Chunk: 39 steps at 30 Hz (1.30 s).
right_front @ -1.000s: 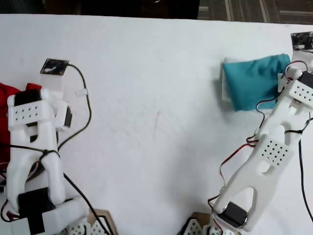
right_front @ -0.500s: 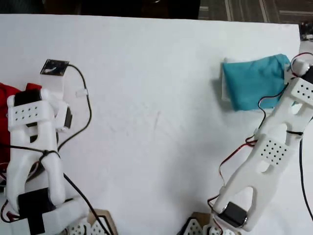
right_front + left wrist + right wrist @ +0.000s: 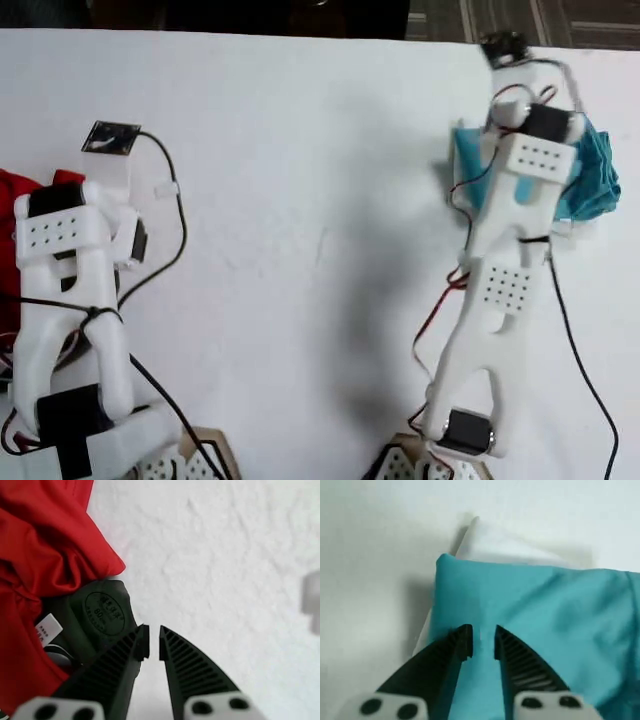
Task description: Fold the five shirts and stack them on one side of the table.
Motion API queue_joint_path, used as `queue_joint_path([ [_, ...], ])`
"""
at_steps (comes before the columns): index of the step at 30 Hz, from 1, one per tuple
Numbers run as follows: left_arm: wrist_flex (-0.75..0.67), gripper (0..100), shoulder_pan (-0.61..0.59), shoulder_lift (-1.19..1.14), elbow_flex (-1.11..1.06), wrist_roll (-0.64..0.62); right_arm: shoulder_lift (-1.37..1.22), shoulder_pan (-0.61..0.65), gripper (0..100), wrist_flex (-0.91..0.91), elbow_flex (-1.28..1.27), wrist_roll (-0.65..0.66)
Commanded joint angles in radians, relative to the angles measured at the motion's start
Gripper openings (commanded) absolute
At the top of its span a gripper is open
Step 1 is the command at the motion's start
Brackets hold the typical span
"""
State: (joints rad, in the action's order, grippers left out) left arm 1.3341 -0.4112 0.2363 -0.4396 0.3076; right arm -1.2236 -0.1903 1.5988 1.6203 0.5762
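Because the right gripper (image 3: 483,642) hangs straight over the folded teal shirt (image 3: 545,615), jaws a little apart and nothing between them, any press or tidy-up of the stack is a move straight down for that arm. From the fingertips outward, the teal cloth runs smooth to a clean folded edge, past which a white shirt (image 3: 495,545) shows as a thin margin underneath. In the high view the teal shirt (image 3: 600,180) sits at the right side of the table (image 3: 300,150), its outer side puckered and loose rather than flat.

Across the table, the left gripper (image 3: 154,642) hovers low with its jaws nearly closed on nothing. Just beside it lies a black item (image 3: 105,610) that I cannot identify, and against that a crumpled red shirt (image 3: 45,545), unfolded and bunched at the table's left edge (image 3: 25,190). I judge the red shirt the next piece. It is well apart from the stack, and the left arm is the nearer one.
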Motion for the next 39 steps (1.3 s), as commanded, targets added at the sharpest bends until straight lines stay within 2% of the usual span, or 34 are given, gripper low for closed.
queue_joint_path([
  [1, 0.005, 7, -0.009, 0.043, 0.004, 0.008, -0.061, 0.012, 17.0, -0.114, 0.034, 0.003],
  [7, 0.028, 7, -0.009, 0.04, 0.004, 0.008, -0.145, 0.012, 17.7, -0.251, 0.041, 0.0],
  [12, 0.026, 7, -0.009, 0.04, 0.004, 0.008, -0.145, 0.01, 18.0, -0.386, 0.041, -0.141],
  [16, 0.021, 7, -0.009, 0.04, 0.007, 0.008, -0.137, 0.012, 18.0, -0.394, 0.041, -0.189],
  [22, 0.028, 7, -0.095, 0.077, 0.065, -0.002, 0.005, 0.01, 18.0, -0.268, 0.041, -0.244],
  [29, 0.029, 7, -0.381, 0.101, 0.139, 0.008, 0.188, 0.013, 18.0, -0.062, 0.041, -0.238],
  [32, 0.051, 15, -0.479, 0.075, 0.147, 0.089, 0.245, 0.013, 18.0, 0.022, 0.041, -0.238],
  [35, 0.051, 26, -0.517, 0.011, 0.142, 0.163, 0.292, 0.028, 18.0, 0.101, 0.041, -0.236],
  [39, 0.025, 24, -0.534, -0.084, 0.151, 0.17, 0.377, 0.061, 18.0, 0.173, 0.031, -0.236],
])
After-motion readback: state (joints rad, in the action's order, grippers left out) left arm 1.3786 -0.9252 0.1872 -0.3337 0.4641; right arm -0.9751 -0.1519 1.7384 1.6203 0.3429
